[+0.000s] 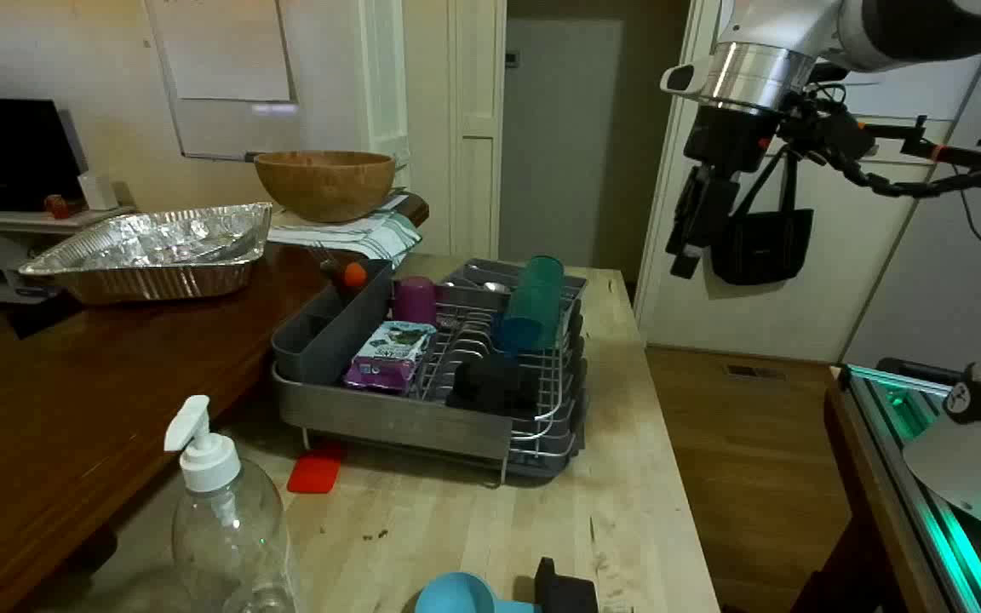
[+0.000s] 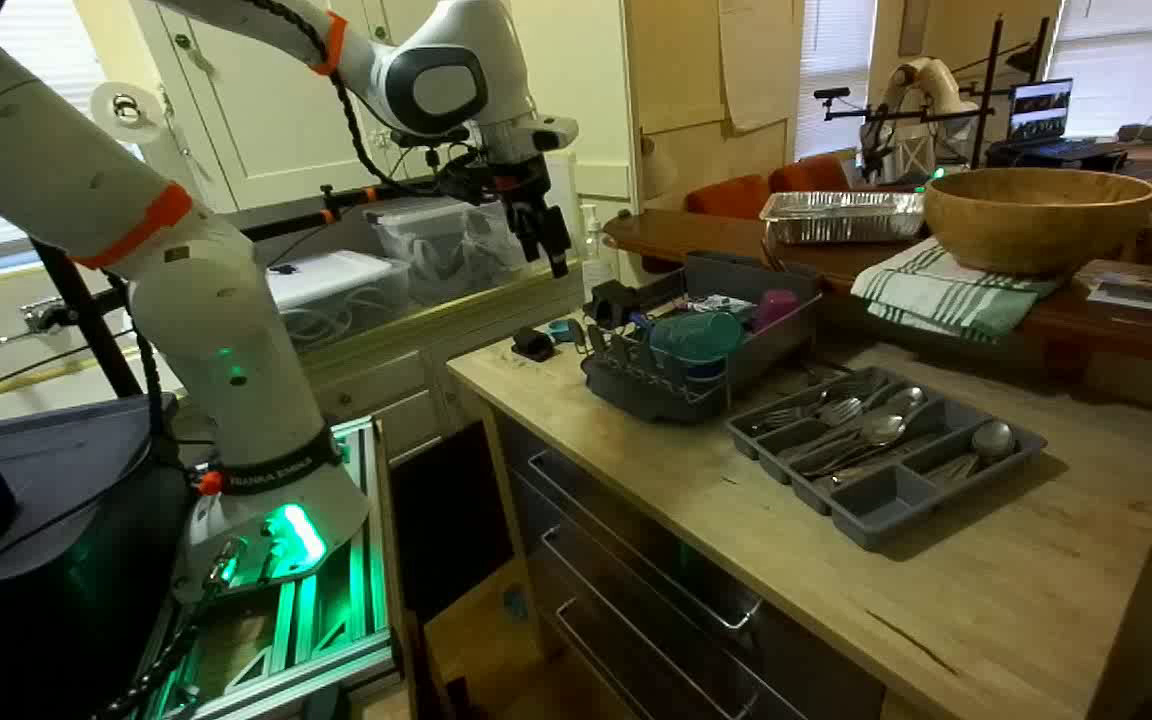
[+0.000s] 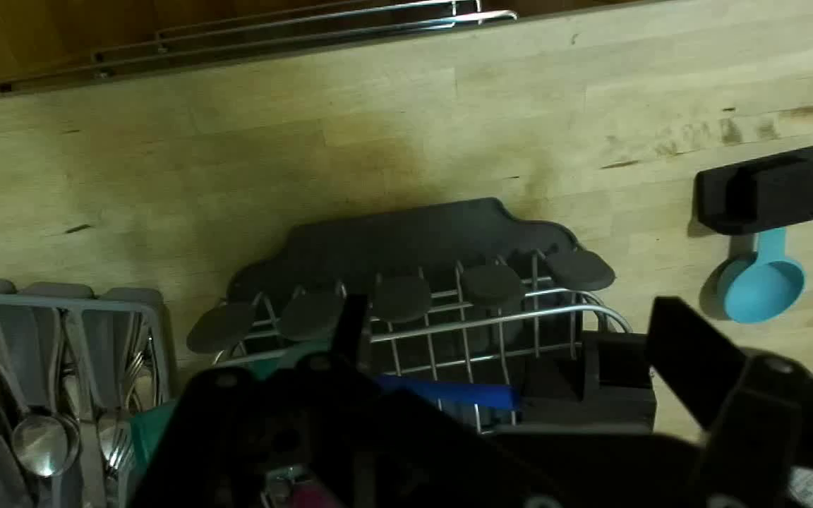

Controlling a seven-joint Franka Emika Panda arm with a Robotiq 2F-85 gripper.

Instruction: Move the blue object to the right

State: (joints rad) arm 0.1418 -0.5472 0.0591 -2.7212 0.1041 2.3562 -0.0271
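Note:
The blue object point(image 3: 459, 393) shows in the wrist view as a bright blue bar inside the dish rack point(image 3: 392, 240), its left end hidden behind my finger. A black block point(image 3: 590, 409) is at its right end. In an exterior view the block point(image 1: 495, 383) sits in the rack point(image 1: 397, 421) beside the teal cup point(image 1: 539, 298), with a little dark blue between them. A small bit of the blue object point(image 2: 639, 322) shows in an exterior view. My gripper point(image 3: 509, 310) is open and empty, above the rack. It also shows in both exterior views point(image 1: 685, 255) point(image 2: 546, 260).
A light blue scoop point(image 3: 763, 289) with a black block lies on the wooden counter point(image 3: 378, 141) beyond the rack's end. A cutlery tray point(image 2: 886, 520) is on the rack's opposite side. The rack holds a purple cup point(image 1: 415, 300) and a packet point(image 1: 388, 349). A soap bottle point(image 1: 231, 528) stands nearby.

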